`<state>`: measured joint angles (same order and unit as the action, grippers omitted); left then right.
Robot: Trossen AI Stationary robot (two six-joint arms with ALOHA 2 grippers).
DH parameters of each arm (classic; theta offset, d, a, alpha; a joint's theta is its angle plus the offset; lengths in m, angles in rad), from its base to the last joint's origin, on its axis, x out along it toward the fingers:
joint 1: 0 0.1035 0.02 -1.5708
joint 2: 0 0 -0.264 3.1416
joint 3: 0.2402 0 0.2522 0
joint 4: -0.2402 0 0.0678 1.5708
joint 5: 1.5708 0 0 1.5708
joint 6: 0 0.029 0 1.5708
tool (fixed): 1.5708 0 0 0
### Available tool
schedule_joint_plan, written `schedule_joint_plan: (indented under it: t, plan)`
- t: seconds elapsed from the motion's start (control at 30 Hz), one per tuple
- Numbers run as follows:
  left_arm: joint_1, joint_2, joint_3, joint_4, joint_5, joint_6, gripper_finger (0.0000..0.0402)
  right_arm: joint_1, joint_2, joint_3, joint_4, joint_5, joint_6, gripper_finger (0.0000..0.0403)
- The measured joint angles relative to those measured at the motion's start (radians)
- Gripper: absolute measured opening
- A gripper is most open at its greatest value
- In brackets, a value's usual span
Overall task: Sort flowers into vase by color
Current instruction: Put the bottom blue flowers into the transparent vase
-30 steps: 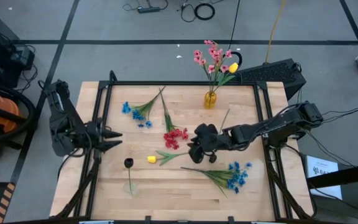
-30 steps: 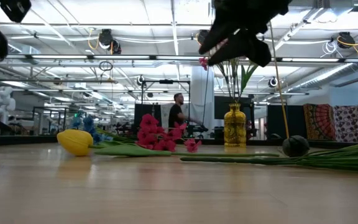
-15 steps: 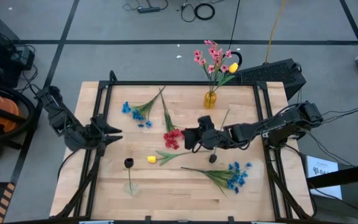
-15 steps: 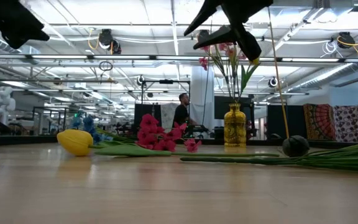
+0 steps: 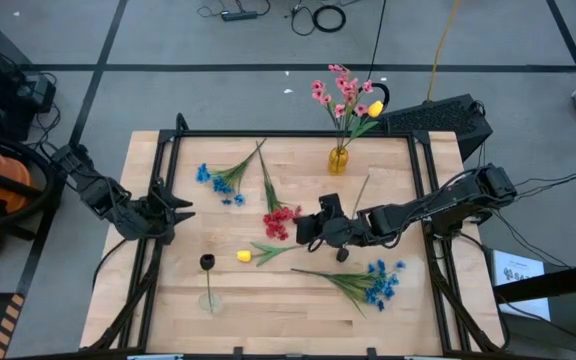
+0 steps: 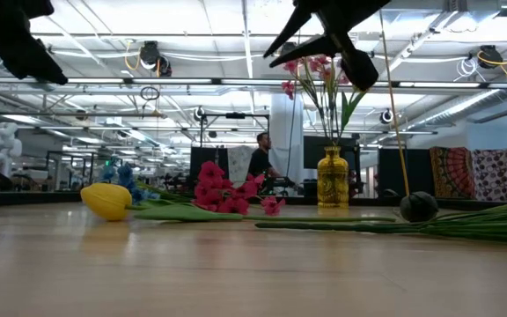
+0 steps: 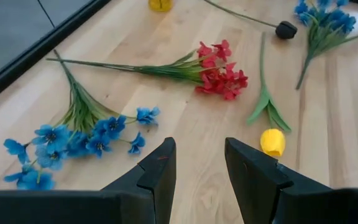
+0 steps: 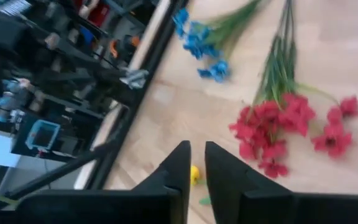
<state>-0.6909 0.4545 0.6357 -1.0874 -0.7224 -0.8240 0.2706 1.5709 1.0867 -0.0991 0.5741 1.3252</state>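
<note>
Loose flowers lie on the wooden table: a blue sprig [image 5: 223,183], a red cluster [image 5: 281,220], a yellow bud [image 5: 244,256], a dark-headed stem [image 5: 342,255] [image 5: 207,262] and another blue sprig [image 5: 378,283]. A yellow vase [image 5: 338,160] at the far edge holds pink blooms and a yellow one. My right gripper [image 5: 303,230] hovers just right of the red cluster [image 8: 284,124], with only a narrow slit between its fingers [image 8: 179,168] and nothing in it. My left gripper [image 7: 201,168] stands open above the table's left edge, holding nothing.
A black frame rail [image 5: 298,134] runs around the tabletop. Bare wood [image 5: 298,320] shows along the near edge. In the low view a person [image 6: 260,163] stands far off in the room behind the table.
My left arm has swung at the table's left edge, and its gripper has tipped downward and sunk a little. My right gripper has rolled about its own axis above the middle of the table. No flower has moved.
</note>
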Motion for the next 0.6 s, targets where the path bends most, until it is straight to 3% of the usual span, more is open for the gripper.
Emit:
schedule_joint_plan:
  t: [0.17, 0.4, 0.6]
  plan:
    - [0.021, 0.0, 0.0, 0.01, 0.012, 0.019, 0.0143, 0.024, 0.073, 0.062, -0.144, -0.065, 0.082, 0.0005]
    - [0.037, 0.0, 0.0, 0.01, 0.012, 0.021, 0.0143, 0.062, 0.112, 0.226, -0.584, -0.14, 0.243, 0.0003]
    - [0.037, 0.001, 0.0, 0.087, 0.012, 0.064, 0.0143, 0.09, 0.105, 0.305, -0.828, -0.167, 0.394, 0.0002]
